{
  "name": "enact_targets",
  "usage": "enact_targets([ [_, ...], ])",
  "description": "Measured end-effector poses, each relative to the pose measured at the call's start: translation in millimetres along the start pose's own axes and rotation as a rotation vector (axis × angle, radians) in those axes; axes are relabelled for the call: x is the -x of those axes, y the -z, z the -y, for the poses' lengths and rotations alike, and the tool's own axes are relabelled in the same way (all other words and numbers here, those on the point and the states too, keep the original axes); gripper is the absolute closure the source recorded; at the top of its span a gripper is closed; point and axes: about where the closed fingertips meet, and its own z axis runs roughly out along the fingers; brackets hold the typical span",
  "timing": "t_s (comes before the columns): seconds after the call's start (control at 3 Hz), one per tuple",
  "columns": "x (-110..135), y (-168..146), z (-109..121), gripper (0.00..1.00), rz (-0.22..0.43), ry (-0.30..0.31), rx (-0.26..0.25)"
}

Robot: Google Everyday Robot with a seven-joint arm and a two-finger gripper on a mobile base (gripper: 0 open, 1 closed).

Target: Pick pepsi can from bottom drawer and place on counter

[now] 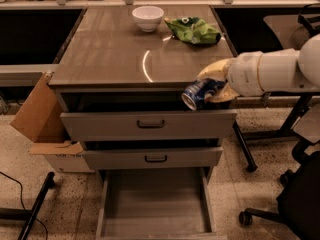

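Counter [115,54]: the broad glossy wood-grain top of the cabinet. Its back holds a bowl and a bag, so the front half is the open ground where a can could go.
Bottom drawer [155,204]: pulled right out at floor level. Its flat floor shows nothing on it, which fits the can being out and in the air.
Upper drawers [150,125]: two, each with a dark bar handle and each a little way out. They stand between the low drawer and the top, so the lift probably has to stay out in front of them.
Arm [272,73]: a thick white arm that reaches in from the right, level with the counter's front edge.
Cardboard box [40,116]: leans against the cabinet's left side, well apart from the work. Any print on it is too faint to read.
Bag [192,30]: green, crumpled, at the back right of the counter beside the bowl. It has a small pale mark, but no words can be read.
Bowl [148,18]: white, upright, at the back centre.
Gripper [210,86]: its pale yellow fingers are closed around the can, just off the counter's front right corner.
Can [195,95]: dark blue and tipped on its side, with one silver end facing down and left. It hangs just below the counter's edge, in front of the top drawer, and is not yet set down. The logo and lettering cannot be made out.
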Motion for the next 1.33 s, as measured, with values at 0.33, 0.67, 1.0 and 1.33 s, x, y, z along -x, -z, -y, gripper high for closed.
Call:
enact_targets([
  [0.33, -15.2, -14.7, 30.2, 1.0, -0.006, -0.04, -0.02],
  [0.67, -34.4, -30.0, 53.4, 1.0, 0.015, -0.121, -0.036],
  [1.0, -55.1, -44.5, 75.5, 1.0, 0.048, -0.217, -0.037],
  [1.33, -72.6, -62.2, 92.3, 0.86, 0.074, -0.294, -0.021],
])
